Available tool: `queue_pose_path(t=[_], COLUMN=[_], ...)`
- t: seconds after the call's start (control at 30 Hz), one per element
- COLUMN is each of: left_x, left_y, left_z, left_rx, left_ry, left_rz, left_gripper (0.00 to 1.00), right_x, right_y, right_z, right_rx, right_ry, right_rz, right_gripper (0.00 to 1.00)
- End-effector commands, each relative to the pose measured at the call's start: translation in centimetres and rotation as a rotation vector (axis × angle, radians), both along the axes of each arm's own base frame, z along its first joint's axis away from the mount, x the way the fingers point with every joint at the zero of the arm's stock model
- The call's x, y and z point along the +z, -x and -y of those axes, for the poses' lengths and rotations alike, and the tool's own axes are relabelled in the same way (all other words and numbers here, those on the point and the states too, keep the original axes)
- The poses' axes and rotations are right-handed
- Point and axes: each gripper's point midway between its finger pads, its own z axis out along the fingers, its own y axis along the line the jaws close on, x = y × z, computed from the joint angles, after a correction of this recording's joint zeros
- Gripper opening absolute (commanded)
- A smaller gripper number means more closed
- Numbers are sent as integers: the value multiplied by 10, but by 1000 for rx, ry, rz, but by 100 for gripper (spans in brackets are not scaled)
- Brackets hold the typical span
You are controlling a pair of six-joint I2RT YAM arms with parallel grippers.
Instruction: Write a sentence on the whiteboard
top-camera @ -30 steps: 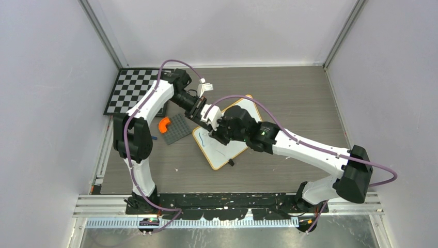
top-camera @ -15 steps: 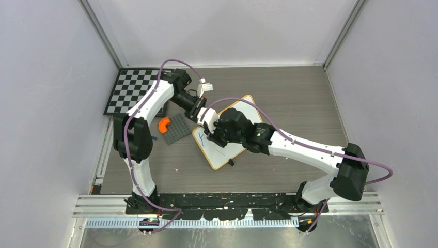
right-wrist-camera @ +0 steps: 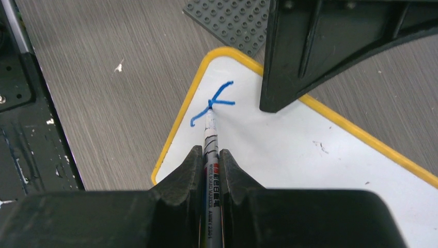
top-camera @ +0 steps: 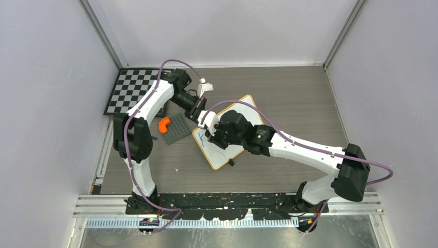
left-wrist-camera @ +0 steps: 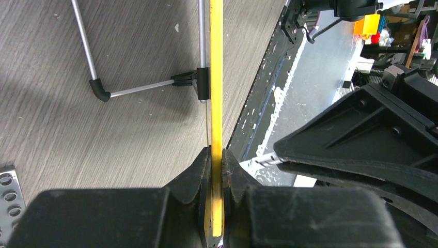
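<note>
The whiteboard (top-camera: 223,155) sits askew in the middle of the counter (top-camera: 289,93). Of the sentence (right-wrist-camera: 216,103) we see only a first blue mark, forked like a k, near one corner of the board. The tip of the marker (right-wrist-camera: 209,126) touches that mark, and the right fingers (right-wrist-camera: 196,160) are clamped on its barrel. The left fingers (left-wrist-camera: 204,164) pinch the board's yellow frame edge. Just beside the board lies a grey studded plate (top-camera: 178,128) with an orange piece (top-camera: 164,124) at its edge. We see a checkerboard (top-camera: 129,90) farther back on the left.
</note>
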Motion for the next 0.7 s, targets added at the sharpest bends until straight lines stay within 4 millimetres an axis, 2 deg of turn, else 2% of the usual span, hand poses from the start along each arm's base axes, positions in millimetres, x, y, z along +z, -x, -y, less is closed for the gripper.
queue_pose_path(t=[0.0,0.2,0.47,0.67], left_x=[-18,-20,-25,-27], left_y=[-4,-3,-3,-5], left_z=[6,8,11,19], left_rx=[-52,-69,-170,-246], left_ry=[-42,-56,-84,-96], left_rz=[55,58,90,106], left_gripper=[0,0,0,0], right_x=[6,8,47,47], right_y=[-7,-10,9,9], right_z=[13,21,15,25], right_rx=[-26,-49,39,24], right_ry=[-3,8,-63,-48], right_rz=[55,72,45,67], right_gripper=[0,0,0,0])
